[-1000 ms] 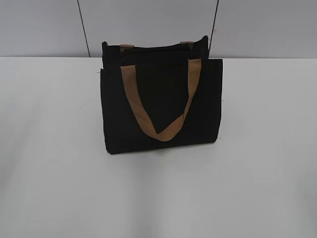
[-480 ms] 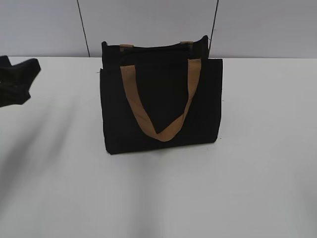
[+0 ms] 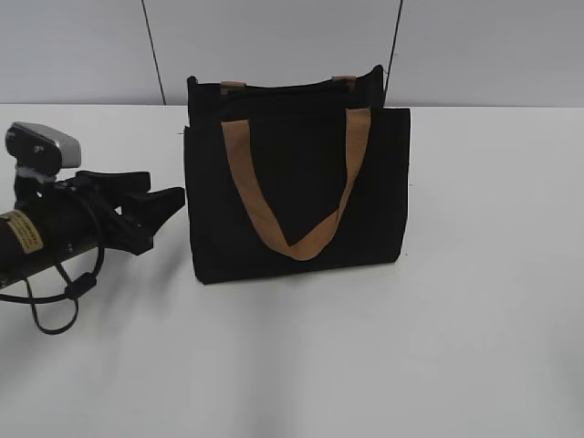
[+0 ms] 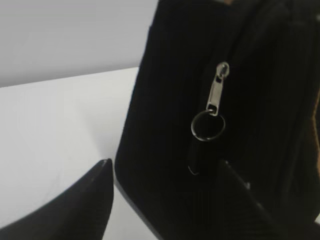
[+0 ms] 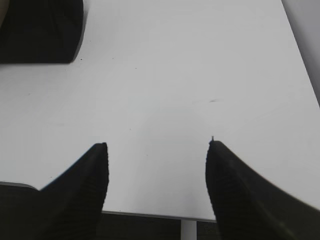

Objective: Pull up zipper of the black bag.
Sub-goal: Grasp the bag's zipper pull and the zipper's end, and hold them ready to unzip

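The black bag stands upright on the white table, its tan strap handle hanging down the front. My left gripper is open at the bag's left side, just short of it. In the left wrist view the bag's side fills the right, and the zipper, a silver slider with a round ring pull, hangs on the black track above and between my open fingers. My right gripper is open and empty over bare table; a corner of the bag shows at top left. The right arm is outside the exterior view.
The white table spreads around the bag. A grey panelled wall stands behind it. The table's edge shows below my right fingers.
My left arm has come in from the left edge and moved right toward the bag's left side. The bag has not moved.
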